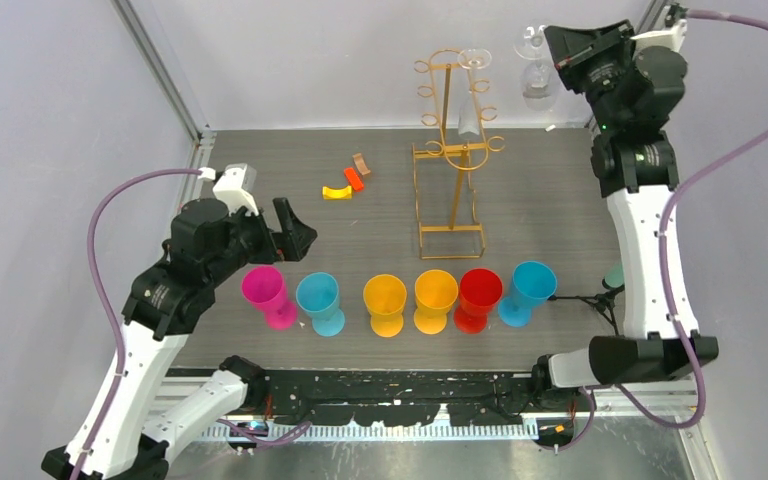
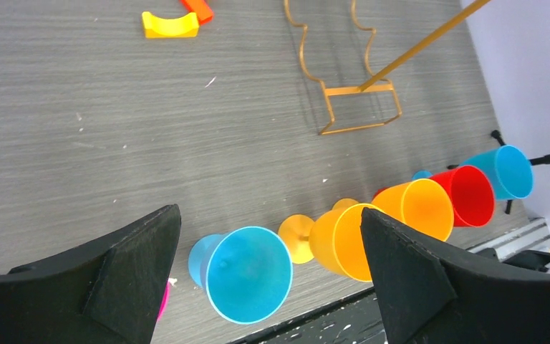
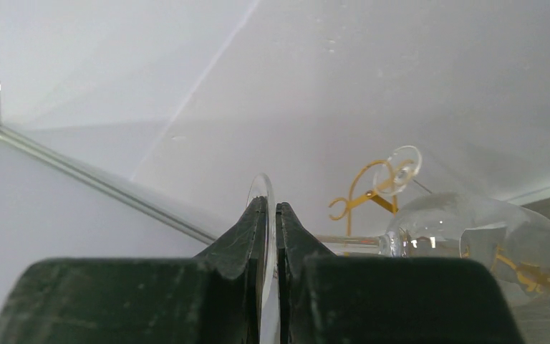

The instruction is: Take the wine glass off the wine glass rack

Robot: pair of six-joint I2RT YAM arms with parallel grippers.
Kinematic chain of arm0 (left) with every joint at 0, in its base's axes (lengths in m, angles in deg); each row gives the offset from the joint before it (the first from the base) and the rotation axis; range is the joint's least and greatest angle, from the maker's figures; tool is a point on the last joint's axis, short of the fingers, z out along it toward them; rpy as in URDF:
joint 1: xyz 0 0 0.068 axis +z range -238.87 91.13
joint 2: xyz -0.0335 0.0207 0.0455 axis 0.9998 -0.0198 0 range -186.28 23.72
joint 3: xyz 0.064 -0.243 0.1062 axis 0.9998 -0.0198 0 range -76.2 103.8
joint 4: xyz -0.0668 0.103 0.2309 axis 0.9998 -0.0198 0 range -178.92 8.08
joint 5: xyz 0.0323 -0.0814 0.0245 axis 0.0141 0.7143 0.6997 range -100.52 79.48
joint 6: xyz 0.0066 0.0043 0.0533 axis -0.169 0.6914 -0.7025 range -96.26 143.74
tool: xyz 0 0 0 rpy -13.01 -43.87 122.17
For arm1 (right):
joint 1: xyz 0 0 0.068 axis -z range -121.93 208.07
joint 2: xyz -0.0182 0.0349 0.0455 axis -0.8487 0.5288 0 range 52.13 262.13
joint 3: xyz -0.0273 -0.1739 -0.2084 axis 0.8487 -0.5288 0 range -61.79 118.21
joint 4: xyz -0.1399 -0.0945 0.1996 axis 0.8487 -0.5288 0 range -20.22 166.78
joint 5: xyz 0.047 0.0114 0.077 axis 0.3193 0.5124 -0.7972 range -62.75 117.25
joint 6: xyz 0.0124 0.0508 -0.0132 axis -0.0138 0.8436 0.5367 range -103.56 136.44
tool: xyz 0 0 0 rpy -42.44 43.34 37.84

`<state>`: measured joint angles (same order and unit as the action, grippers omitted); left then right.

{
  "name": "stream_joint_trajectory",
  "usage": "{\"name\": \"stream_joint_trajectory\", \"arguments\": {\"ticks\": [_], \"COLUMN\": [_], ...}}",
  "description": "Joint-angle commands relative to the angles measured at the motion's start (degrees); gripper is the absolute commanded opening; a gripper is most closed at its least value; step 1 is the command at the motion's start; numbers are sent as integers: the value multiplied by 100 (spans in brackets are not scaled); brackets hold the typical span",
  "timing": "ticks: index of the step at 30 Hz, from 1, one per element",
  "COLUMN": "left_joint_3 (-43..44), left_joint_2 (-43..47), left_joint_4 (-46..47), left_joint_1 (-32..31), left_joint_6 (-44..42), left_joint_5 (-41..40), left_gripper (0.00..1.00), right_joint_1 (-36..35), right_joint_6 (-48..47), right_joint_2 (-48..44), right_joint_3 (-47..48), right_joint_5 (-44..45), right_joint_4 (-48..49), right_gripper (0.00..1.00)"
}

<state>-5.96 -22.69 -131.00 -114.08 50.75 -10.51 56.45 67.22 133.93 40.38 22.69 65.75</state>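
A clear wine glass (image 1: 534, 68) hangs upside down in the air at the back right, to the right of the gold wine glass rack (image 1: 454, 165) and apart from it. My right gripper (image 1: 554, 42) is shut on the thin foot of this glass. In the right wrist view the foot (image 3: 263, 204) is pinched edge-on in the gripper (image 3: 272, 213), and the bowl (image 3: 487, 244) lies to the right. A second clear glass (image 1: 473, 100) hangs on the rack. My left gripper (image 1: 296, 226) stands open over the table on the left, holding nothing.
Several coloured plastic goblets stand in a row near the front: pink (image 1: 266, 294), blue (image 1: 320, 302), yellow (image 1: 385, 303), orange (image 1: 435, 298), red (image 1: 478, 297), blue (image 1: 527, 291). Small yellow (image 1: 337, 192), red (image 1: 354, 179) and brown (image 1: 362, 163) blocks lie left of the rack.
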Motion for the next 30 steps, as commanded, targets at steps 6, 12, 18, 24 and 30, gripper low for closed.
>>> {"name": "stream_joint_trajectory", "arguments": {"ticks": [6,12,18,24,30], "left_joint_3": [18,288,502,574,642], "left_joint_2": [259,383,396,413,71], "left_joint_4": [1840,2495,3042,3371,3613], "left_joint_1": [8,8,8,8,8], "left_joint_6": [-334,-513,-892,-1329,-1725], "left_joint_5": [2248,2498,2887,2853,3022], "left_gripper": [100,100,100,100,89], "right_joint_1": [-31,-787,-2087,-2894,-3248], "right_joint_6": [1849,2369,2451,2792,3158], "right_joint_2": [-697,-772,-652,-487,-339], "right_joint_3": [-275,-128,-169,-591,-829], "right_joint_5": [-1474,-1902,-1686,-1633,-1980], "right_joint_4": [1251,1445,968,1035,1076], "right_gripper": [0,0,0,0,0]}}
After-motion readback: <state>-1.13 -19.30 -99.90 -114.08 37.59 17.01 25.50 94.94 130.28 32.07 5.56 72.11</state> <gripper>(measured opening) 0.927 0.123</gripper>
